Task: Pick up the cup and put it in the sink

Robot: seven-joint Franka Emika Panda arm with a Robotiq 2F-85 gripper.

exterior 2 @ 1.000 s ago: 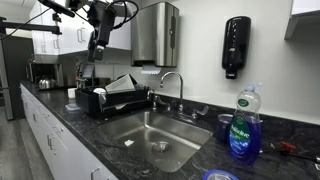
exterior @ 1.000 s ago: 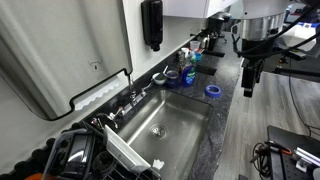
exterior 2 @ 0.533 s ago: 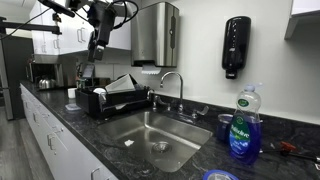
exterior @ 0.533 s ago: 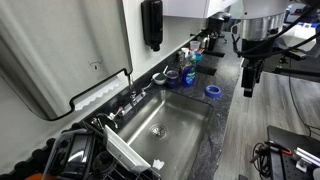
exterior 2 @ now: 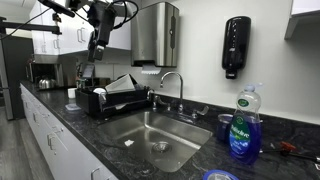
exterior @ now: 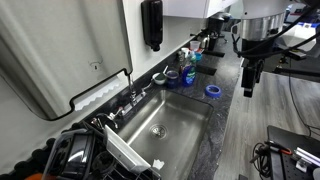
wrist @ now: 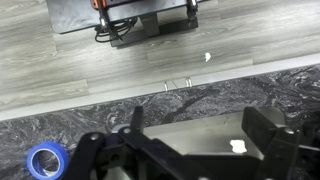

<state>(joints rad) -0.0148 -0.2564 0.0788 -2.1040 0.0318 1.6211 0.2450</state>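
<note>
The small dark grey-blue cup (exterior 2: pixel 224 127) stands on the dark counter beside a soap bottle; it also shows in an exterior view (exterior: pixel 171 77). The steel sink (exterior: pixel 185 115) (exterior 2: pixel 175 128) has a round drain and a faucet (exterior 2: pixel 170 85) at its back edge. My gripper (exterior: pixel 248 85) (exterior 2: pixel 94 52) hangs high in the air over the counter's front edge, far from the cup. In the wrist view my gripper (wrist: pixel 200 120) has its fingers wide apart and empty, with part of the sink (wrist: pixel 190 135) below. The cup is out of the wrist view.
A green-labelled soap bottle (exterior 2: pixel 242 122) (exterior: pixel 187 71) stands next to the cup. A flat blue ring (exterior: pixel 213 91) (wrist: pixel 45 160) lies on the counter by the sink's corner. A dish rack (exterior 2: pixel 105 100) (exterior: pixel 95 150) stands at the sink's other end. A soap dispenser (exterior 2: pixel 236 45) hangs on the wall.
</note>
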